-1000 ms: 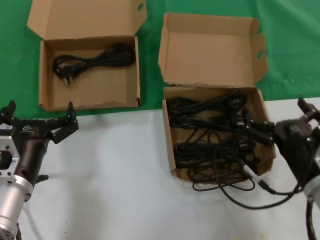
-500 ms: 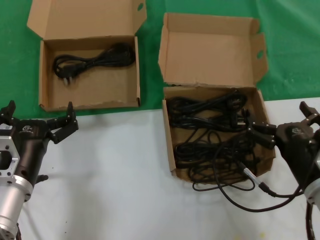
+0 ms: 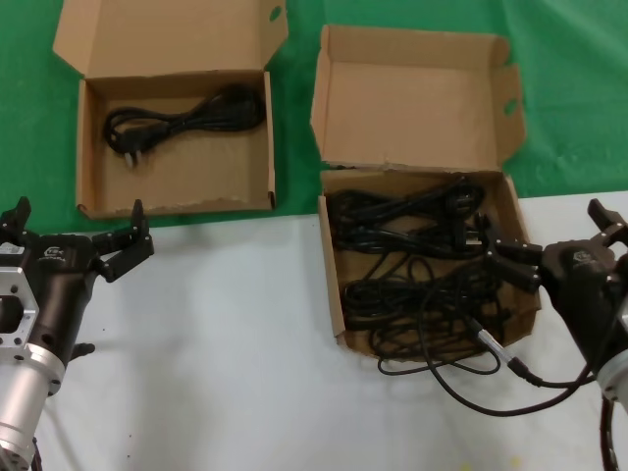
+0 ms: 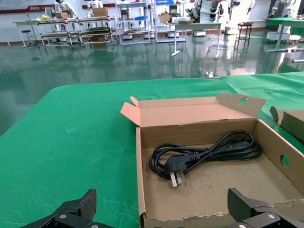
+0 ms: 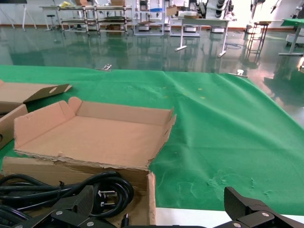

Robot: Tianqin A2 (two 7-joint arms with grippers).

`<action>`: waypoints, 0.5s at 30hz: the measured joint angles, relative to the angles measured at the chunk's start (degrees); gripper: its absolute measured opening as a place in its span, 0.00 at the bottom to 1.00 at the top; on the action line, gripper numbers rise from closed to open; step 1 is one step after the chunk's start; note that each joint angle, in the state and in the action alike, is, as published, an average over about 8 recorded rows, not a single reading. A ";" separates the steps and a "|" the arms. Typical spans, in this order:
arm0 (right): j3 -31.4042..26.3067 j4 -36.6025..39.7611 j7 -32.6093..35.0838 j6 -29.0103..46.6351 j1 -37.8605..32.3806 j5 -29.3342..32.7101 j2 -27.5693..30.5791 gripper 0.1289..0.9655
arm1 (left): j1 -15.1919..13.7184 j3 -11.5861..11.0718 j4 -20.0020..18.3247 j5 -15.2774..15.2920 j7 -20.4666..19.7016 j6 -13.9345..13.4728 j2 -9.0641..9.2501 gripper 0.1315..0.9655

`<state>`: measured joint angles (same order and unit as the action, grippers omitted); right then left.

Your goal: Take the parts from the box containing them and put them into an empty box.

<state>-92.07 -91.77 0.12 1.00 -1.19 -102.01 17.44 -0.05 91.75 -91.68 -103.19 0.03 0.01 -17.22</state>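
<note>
My table [image 3: 226, 324] is white up close, green cloth beyond, a glossy workshop hall behind. Nothing has shifted in the last half second. My right fingers [image 3: 564, 235] stand wide at the right wall of the wing-lidded box [image 3: 332, 285], over its tangled cords [image 3: 422, 270]. My left fingers [image 3: 77, 228] wait wide before the wider box [image 3: 270, 147], which holds one cord [image 3: 182, 120]

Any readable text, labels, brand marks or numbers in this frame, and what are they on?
No text here can be read.
Left gripper: a small white logo on its black body, too small to read.
Right gripper: a similar white mark, too small to read.
Red banner on the far wall in the left wrist view: white lettering, too blurred to read.
Both cardboard boxes: no print visible.
</note>
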 joint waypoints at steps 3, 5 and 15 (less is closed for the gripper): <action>0.00 0.00 0.00 0.00 0.00 0.00 0.00 1.00 | 0.00 0.00 0.00 0.00 0.00 0.00 0.00 1.00; 0.00 0.00 0.00 0.00 0.00 0.00 0.00 1.00 | 0.00 0.00 0.00 0.00 0.00 0.00 0.00 1.00; 0.00 0.00 0.00 0.00 0.00 0.00 0.00 1.00 | 0.00 0.00 0.00 0.00 0.00 0.00 0.00 1.00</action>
<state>-92.07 -91.77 0.12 1.00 -1.19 -102.01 17.44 -0.05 91.75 -91.69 -103.19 0.03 0.01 -17.22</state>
